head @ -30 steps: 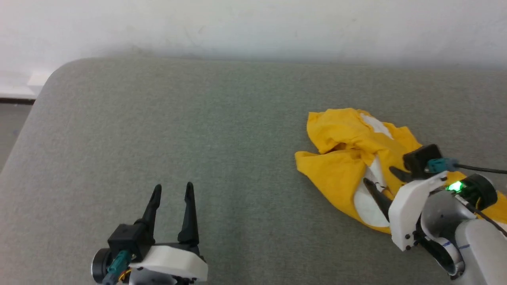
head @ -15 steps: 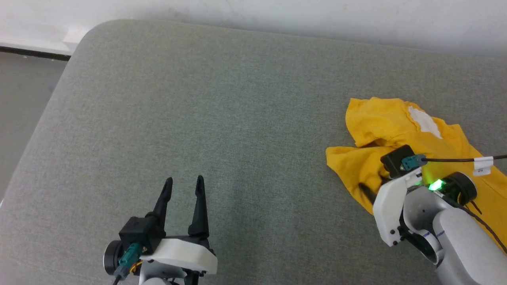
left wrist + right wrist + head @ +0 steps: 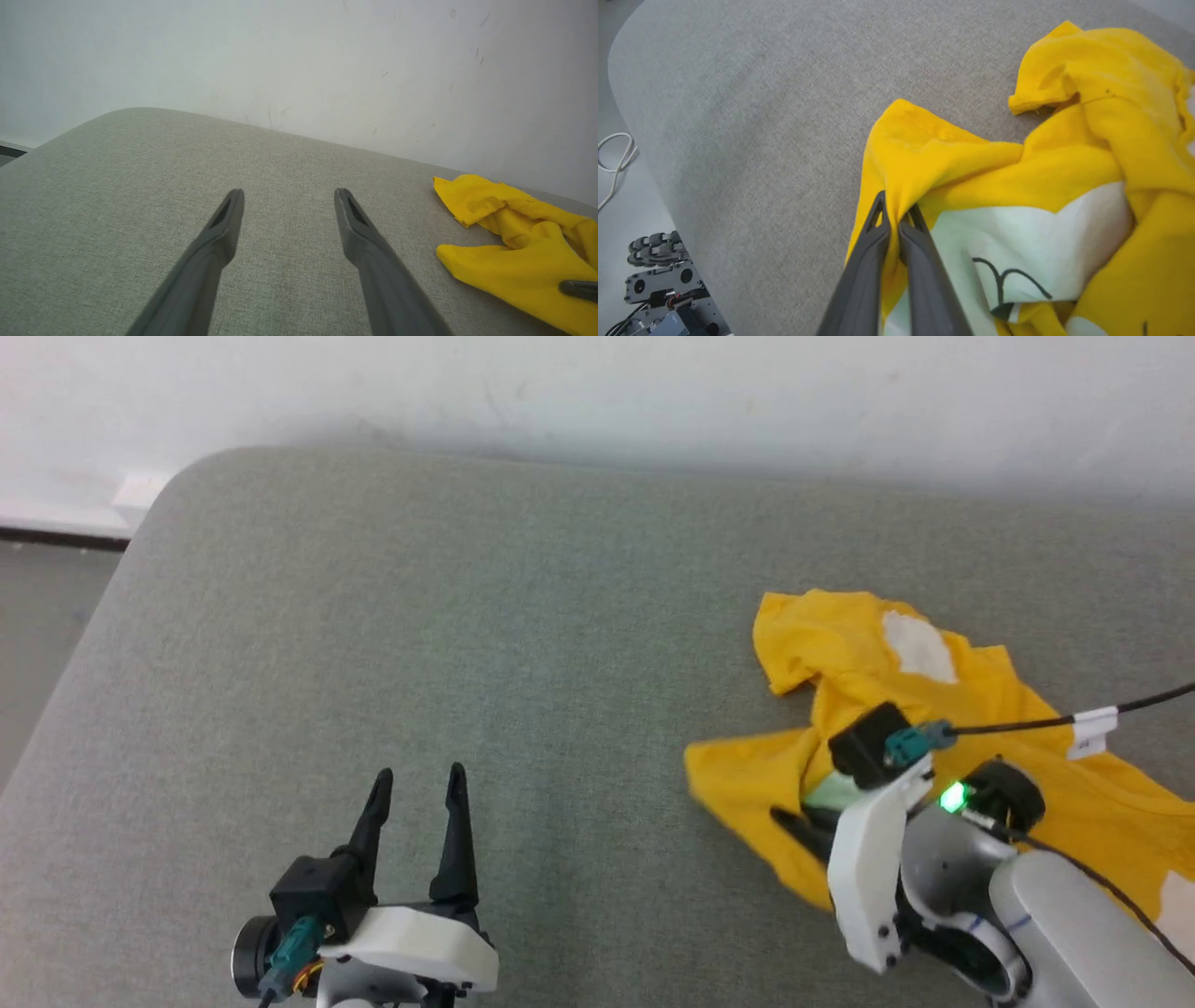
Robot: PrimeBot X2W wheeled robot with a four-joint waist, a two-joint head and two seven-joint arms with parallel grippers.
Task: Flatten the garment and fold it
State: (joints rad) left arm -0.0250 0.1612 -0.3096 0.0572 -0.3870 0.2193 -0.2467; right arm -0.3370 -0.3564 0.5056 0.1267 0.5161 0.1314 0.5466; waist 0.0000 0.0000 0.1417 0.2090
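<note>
The garment (image 3: 840,644), thin bright-yellow cloth with white patches and black strokes, is lying crumpled on the right side of the grey woven bench (image 3: 467,616); the right pincer (image 3: 896,212) is clamping a bunched yellow fold at its edge. The left pincer (image 3: 418,782) is hovering with its fingers wide apart, gripping nothing.

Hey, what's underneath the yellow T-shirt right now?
The yellow T-shirt lies crumpled on the grey padded surface, which shows beside it. The right gripper pinches a fold at its edge. Anything beneath the bunched cloth is covered.
</note>
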